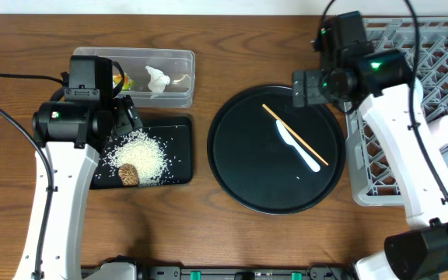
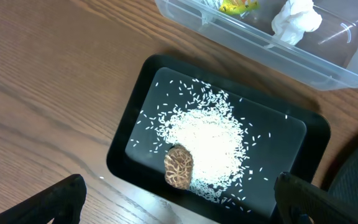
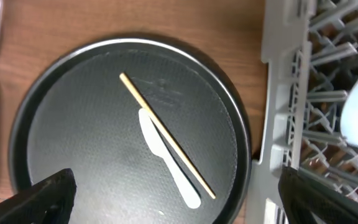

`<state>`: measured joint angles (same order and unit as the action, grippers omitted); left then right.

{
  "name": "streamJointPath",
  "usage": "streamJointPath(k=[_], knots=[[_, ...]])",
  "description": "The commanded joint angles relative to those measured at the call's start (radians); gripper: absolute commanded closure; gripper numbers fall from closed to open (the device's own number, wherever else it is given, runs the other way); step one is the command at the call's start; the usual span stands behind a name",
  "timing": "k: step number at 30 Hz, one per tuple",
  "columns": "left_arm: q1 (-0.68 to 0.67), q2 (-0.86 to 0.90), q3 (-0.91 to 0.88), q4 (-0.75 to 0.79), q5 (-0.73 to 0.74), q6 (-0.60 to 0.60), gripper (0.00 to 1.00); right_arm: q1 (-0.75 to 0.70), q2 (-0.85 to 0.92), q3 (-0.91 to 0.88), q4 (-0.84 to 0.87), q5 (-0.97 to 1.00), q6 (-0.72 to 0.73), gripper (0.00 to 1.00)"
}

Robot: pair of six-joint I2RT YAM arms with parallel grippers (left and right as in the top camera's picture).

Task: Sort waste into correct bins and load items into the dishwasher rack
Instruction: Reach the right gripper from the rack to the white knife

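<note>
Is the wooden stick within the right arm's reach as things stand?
Probably yes: the right gripper, jaws open, hangs over the round tray, and the stick lies uncovered, beside a white knife.

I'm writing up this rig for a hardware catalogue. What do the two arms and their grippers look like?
Both match: the left arm and right arm have smooth white link shells and black joint housings, each with a small green light. Thin black cables run from them. The fingers are matte black and blunt-tipped.
</note>
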<state>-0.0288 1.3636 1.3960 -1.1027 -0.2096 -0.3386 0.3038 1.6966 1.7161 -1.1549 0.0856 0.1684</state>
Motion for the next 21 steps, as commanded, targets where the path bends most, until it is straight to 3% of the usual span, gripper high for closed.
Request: streamJointPath(k=[1,2,5,14,21], knots=[[0.000,0.004,0.002,-0.005,-0.012,0.016,0.02,0.025,-0.008,-0.070,0.019,0.037,-0.090,0.05],[0.000,0.004,0.002,-0.005,-0.012,0.016,0.02,0.028,-0.008,-0.099,0.037,0.037,-0.088,0.14],[0.000,0.004,0.002,-0.005,-0.012,0.016,0.02,0.038,-0.008,-0.154,0.051,0.014,-0.087,0.01],[0.000,0.004,0.002,-0.005,-0.012,0.016,0.02,0.038,-0.006,-0.357,0.196,-0.212,-0.223,0.01],[-0.001,0.004,0.002,-0.005,-0.012,0.016,0.02,0.038,0.005,-0.493,0.284,-0.225,-0.230,0.04]])
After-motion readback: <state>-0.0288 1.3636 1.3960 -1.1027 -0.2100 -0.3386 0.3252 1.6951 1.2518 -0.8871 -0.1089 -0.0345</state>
